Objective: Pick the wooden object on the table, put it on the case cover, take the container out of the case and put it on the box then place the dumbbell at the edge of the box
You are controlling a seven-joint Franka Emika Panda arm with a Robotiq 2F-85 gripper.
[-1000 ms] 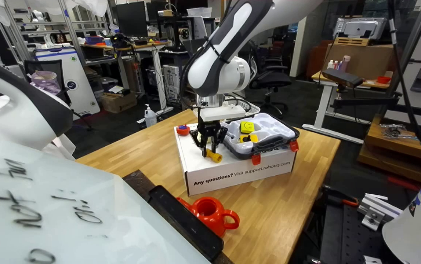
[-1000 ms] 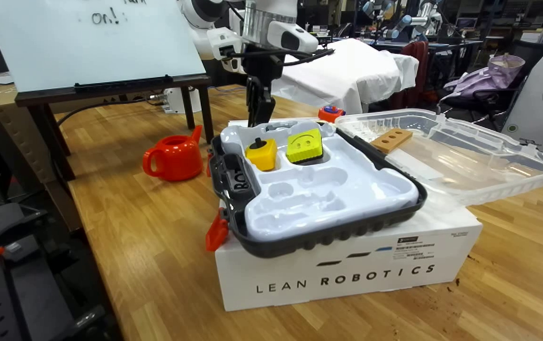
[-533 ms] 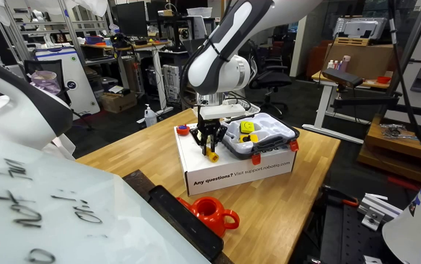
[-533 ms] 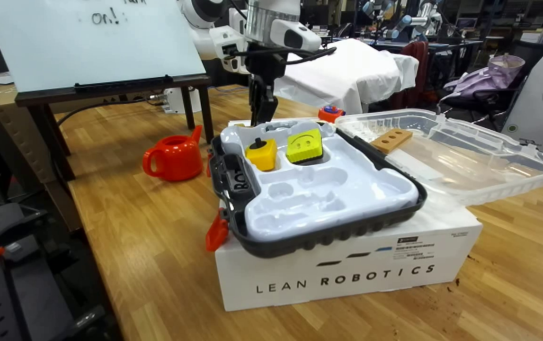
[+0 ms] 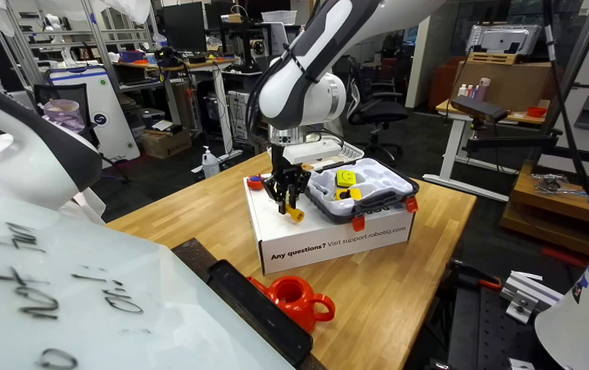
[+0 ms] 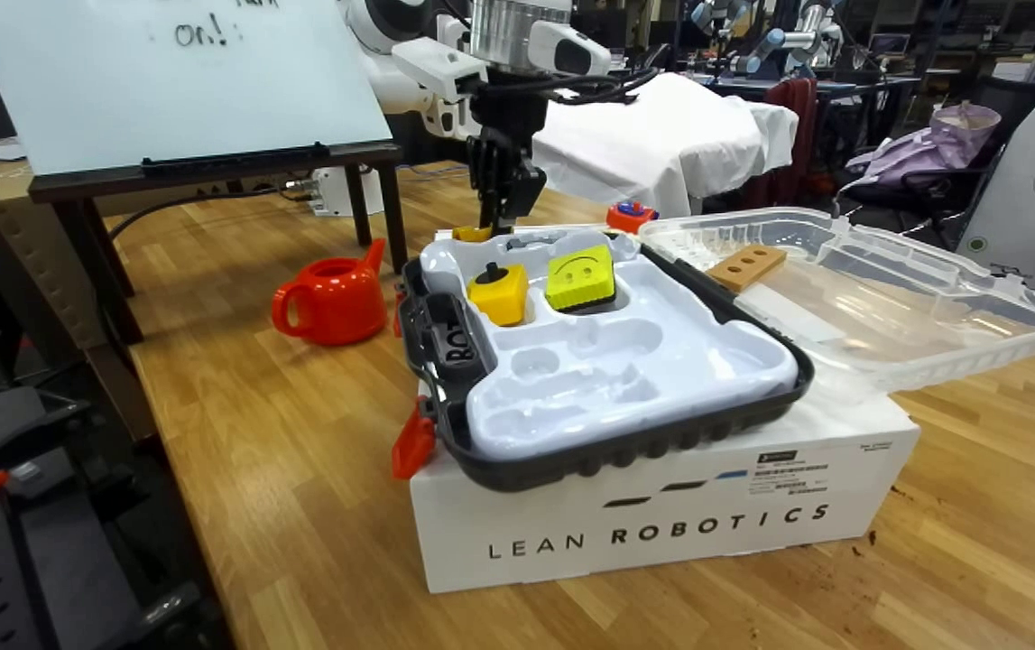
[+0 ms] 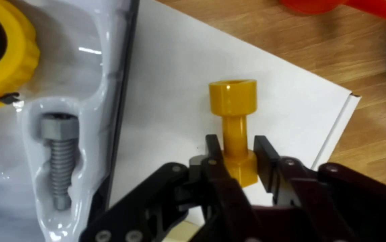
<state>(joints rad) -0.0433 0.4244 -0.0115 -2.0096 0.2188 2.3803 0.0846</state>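
Dumbbell [image 7: 235, 129]: the yellow one; by my judgement the last step is in hand, setting it at the edge of the white cardboard box [image 6: 562, 515].
Claw [image 7: 236, 143]: mine pinches the dumbbell's near end from both sides, the rest jutting out ahead.
Box edge: I hold the dumbbell over the box top, beside the open case [image 6: 706, 379]; whether it touches, I can't tell. Next I'd bring it to an edge, lower it level and let go gently, since it could roll off.
Wooden block [image 6: 752, 269]: lies on the clear case cover [image 6: 932, 298], so I count that part done.
Pale yellow object [image 7: 181, 233]: seems to be on the box, mostly hidden by my claw; I take it for the container, without being sure.
Case recesses: a tape measure [image 6: 501, 298], a smiley block [image 6: 580, 278] and a grey hex bolt [image 7: 61, 158].
Worktop [image 6: 291, 451]: light wood planks under the box; a red watering can [image 6: 337, 307] stands near it, not touching.
Room: a busy lab, with a whiteboard [image 6: 183, 90], a draped white sheet [image 6: 661, 144] and an office chair [image 5: 376, 110].
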